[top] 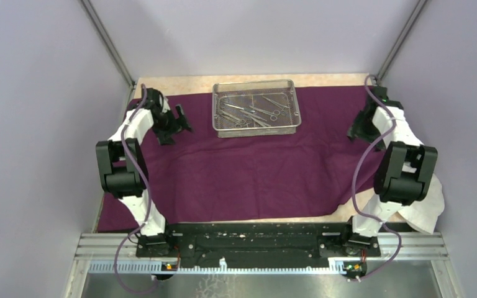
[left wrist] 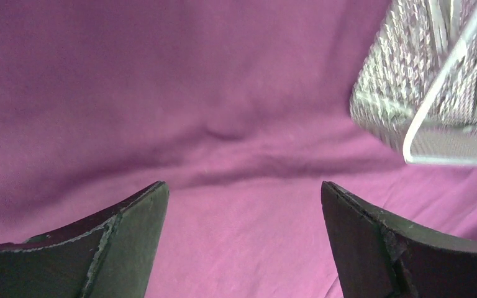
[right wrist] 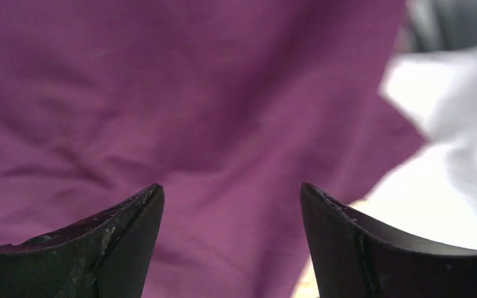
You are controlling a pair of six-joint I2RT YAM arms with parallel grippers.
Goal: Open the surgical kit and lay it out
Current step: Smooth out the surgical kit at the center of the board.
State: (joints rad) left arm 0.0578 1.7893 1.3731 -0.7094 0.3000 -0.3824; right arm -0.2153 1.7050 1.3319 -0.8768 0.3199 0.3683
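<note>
Straddling the purple wrap at its far edge, mesh tray holds instruments.

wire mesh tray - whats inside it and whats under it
Inside the rectangular silver wire-mesh tray lie slim steel scissor-like instruments, overlapping, count unclear. Under it is the dark purple cloth wrap; the part beneath the tray is hidden.

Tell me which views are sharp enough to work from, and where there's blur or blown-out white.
Top external: evenly lit and sharp, the instruments readable in the wire-mesh tray on the purple cloth. Left wrist: cloth folds fairly clear, but the tray corner at upper right is smeared. Right wrist: soft all over, and the white cloth at right is washed out.
</note>
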